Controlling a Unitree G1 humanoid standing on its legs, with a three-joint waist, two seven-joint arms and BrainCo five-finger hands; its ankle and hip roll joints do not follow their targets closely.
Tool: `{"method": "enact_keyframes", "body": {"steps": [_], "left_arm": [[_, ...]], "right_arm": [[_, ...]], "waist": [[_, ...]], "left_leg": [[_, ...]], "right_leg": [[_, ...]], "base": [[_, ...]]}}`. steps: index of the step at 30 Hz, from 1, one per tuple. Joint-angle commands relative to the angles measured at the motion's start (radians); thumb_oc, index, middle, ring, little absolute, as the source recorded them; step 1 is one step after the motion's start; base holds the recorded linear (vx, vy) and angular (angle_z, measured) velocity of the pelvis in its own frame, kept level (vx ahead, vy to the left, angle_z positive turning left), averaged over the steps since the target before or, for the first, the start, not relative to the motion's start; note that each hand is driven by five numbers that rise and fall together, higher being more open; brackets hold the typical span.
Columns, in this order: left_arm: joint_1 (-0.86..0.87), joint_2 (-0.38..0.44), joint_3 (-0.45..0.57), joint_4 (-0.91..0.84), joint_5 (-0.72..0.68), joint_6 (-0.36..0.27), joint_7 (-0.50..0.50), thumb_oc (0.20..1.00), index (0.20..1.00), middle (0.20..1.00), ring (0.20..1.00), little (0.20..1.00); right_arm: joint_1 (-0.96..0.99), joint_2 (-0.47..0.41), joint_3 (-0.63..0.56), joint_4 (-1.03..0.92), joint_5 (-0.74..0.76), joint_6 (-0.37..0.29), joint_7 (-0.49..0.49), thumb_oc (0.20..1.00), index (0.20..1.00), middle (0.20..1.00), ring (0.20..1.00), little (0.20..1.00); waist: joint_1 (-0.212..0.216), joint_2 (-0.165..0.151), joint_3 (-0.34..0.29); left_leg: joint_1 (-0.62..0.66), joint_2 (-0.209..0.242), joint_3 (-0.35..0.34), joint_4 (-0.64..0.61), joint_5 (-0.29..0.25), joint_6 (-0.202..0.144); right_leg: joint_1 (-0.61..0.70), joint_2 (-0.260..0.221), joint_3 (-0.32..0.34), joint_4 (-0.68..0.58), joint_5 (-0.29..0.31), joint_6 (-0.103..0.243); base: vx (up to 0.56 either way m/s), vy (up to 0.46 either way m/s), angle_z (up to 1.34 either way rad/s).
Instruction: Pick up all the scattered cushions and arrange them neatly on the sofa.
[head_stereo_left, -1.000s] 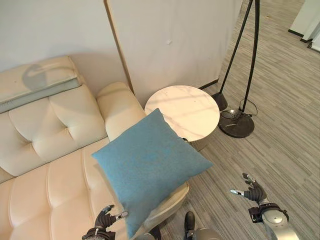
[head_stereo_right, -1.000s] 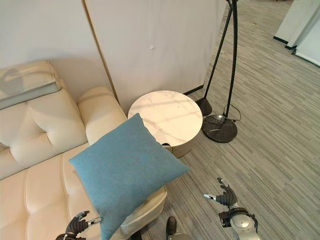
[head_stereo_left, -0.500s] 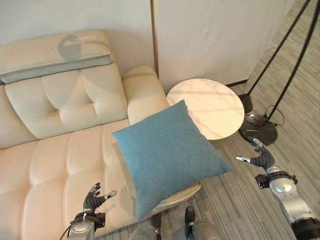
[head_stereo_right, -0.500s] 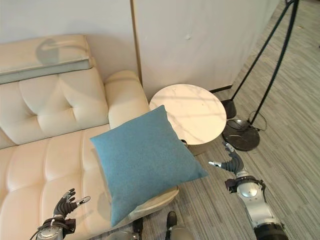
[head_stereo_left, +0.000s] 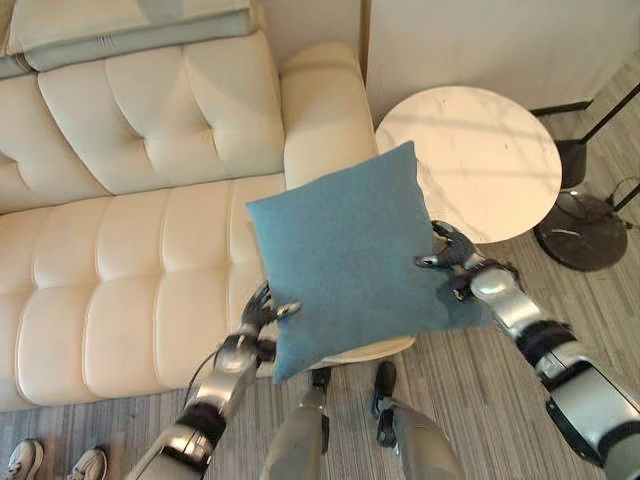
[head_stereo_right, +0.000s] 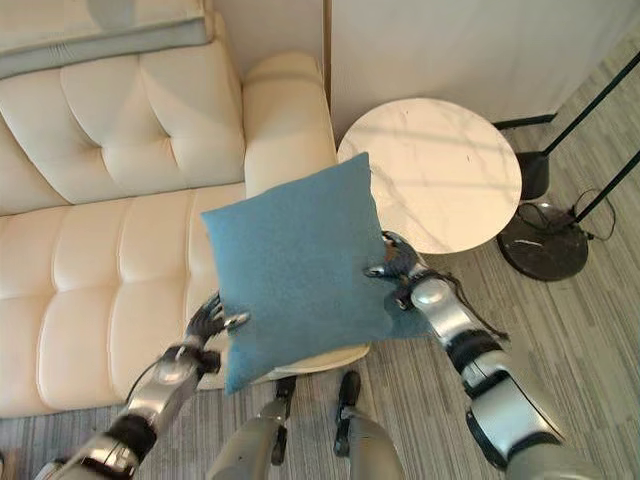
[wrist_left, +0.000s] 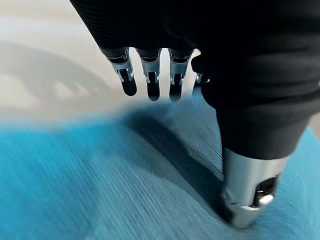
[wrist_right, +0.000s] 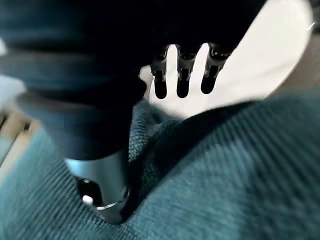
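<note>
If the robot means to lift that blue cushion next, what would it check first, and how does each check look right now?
1. Left hand at the blue cushion: ok, it sits at the cushion's lower left edge, thumb on the fabric.
2. Right hand at the cushion: ok, it sits at the right edge, thumb pressed into the fabric.
3. Fingers closed round the cushion: not ok, both hands' fingers look straight, not curled.
4. Cushion clear of the round side table: cannot tell, its top corner overlaps the table's edge.
5. Free sofa seat to set it on: ok, the seat left of the cushion is bare.
6. Other scattered cushions: cannot tell.
</note>
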Motion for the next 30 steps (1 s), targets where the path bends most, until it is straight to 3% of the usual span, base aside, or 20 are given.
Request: {"method": "enact_keyframes", "body": {"steps": [1, 2, 3, 4, 11, 19, 23, 27, 30], "left_arm": [[-0.11, -0.028, -0.013, -0.024, -0.003, -0.068, 0.023, 1.0, 1.0, 1.0, 1.0, 1.0], [-0.118, -0.029, -0.014, -0.032, -0.004, -0.07, 0.028, 0.959, 0.959, 0.959, 0.959, 0.959], [-0.118, -0.029, -0.015, -0.032, -0.004, -0.07, 0.028, 0.708, 0.708, 0.708, 0.708, 0.708], [-0.116, -0.029, -0.013, -0.045, -0.006, -0.071, 0.03, 0.2, 0.2, 0.2, 0.2, 0.2], [0.011, -0.047, 0.04, -0.222, -0.017, -0.081, 0.019, 0.2, 0.2, 0.2, 0.2, 0.2], [0.208, -0.044, 0.103, -0.441, -0.021, -0.072, -0.05, 0.2, 0.2, 0.2, 0.2, 0.2], [0.348, -0.005, 0.168, -0.616, 0.021, -0.065, -0.101, 0.2, 0.2, 0.2, 0.2, 0.2], [0.466, 0.023, 0.254, -0.773, 0.048, -0.075, -0.106, 0.2, 0.2, 0.2, 0.2, 0.2], [0.495, 0.042, 0.306, -0.837, 0.062, -0.09, -0.092, 0.2, 0.2, 0.2, 0.2, 0.2]], "right_arm": [[-0.002, 0.088, 0.044, -0.088, 0.002, -0.034, -0.003, 0.545, 0.545, 0.545, 0.545, 0.545], [0.016, 0.106, 0.04, -0.101, 0.009, -0.036, -0.009, 0.313, 0.313, 0.313, 0.313, 0.313], [0.017, 0.106, 0.04, -0.102, 0.009, -0.036, -0.009, 0.2, 0.2, 0.2, 0.2, 0.2], [0.043, 0.123, 0.034, -0.12, 0.023, -0.041, -0.011, 0.2, 0.2, 0.2, 0.2, 0.2], [0.309, 0.166, -0.097, -0.388, 0.077, -0.105, -0.01, 0.2, 0.2, 0.2, 0.2, 0.2], [0.536, 0.089, -0.229, -0.636, 0.067, -0.127, 0.058, 0.2, 0.2, 0.2, 0.2, 0.2], [0.698, 0.058, -0.36, -0.833, 0.048, -0.16, 0.097, 0.2, 0.2, 0.2, 0.2, 0.2], [0.793, 0.076, -0.447, -0.985, 0.003, -0.201, 0.095, 0.2, 0.2, 0.2, 0.2, 0.2], [0.791, 0.085, -0.461, -1.041, -0.035, -0.222, 0.086, 0.2, 0.2, 0.2, 0.2, 0.2]], "waist": [[0.005, -0.065, 0.027], [0.002, -0.065, 0.028], [0.002, -0.065, 0.028], [-0.003, -0.066, 0.027], [-0.037, -0.066, -0.006], [-0.06, -0.073, -0.079], [-0.077, -0.079, -0.137], [-0.087, -0.084, -0.149], [-0.089, -0.088, -0.117]], "left_leg": [[0.081, -0.053, 0.022, -0.032, -0.062, -0.018], [0.082, -0.053, 0.024, -0.035, -0.061, -0.018], [0.082, -0.053, 0.024, -0.036, -0.061, -0.018], [0.085, -0.053, 0.027, -0.039, -0.061, -0.018], [0.139, -0.053, 0.058, -0.052, -0.087, -0.009], [0.224, -0.058, 0.087, -0.054, -0.133, 0.01], [0.28, -0.064, 0.107, -0.05, -0.165, 0.027], [0.309, -0.07, 0.138, -0.042, -0.183, 0.048], [0.301, -0.069, 0.165, -0.027, -0.178, 0.062]], "right_leg": [[0.069, -0.039, 0.107, -0.125, 0.038, 0.097], [0.07, -0.039, 0.109, -0.126, 0.039, 0.097], [0.07, -0.039, 0.109, -0.126, 0.039, 0.097], [0.072, -0.038, 0.112, -0.128, 0.039, 0.098], [0.119, -0.04, 0.137, -0.15, 0.043, 0.105], [0.202, -0.052, 0.151, -0.188, 0.051, 0.119], [0.251, -0.06, 0.174, -0.204, 0.057, 0.132], [0.243, -0.058, 0.218, -0.184, 0.074, 0.158], [0.185, -0.051, 0.247, -0.102, 0.106, 0.194]], "base": [[-0.02, 0.013, 0.07], [-0.01, 0.012, 0.04], [0.0, 0.0, 0.0], [0.0, 0.0, 0.0], [0.01, 0.061, -0.05], [0.06, 0.078, -0.07], [0.06, 0.127, -0.15], [-0.04, 0.151, -0.42], [-0.21, 0.093, -0.52]]}}
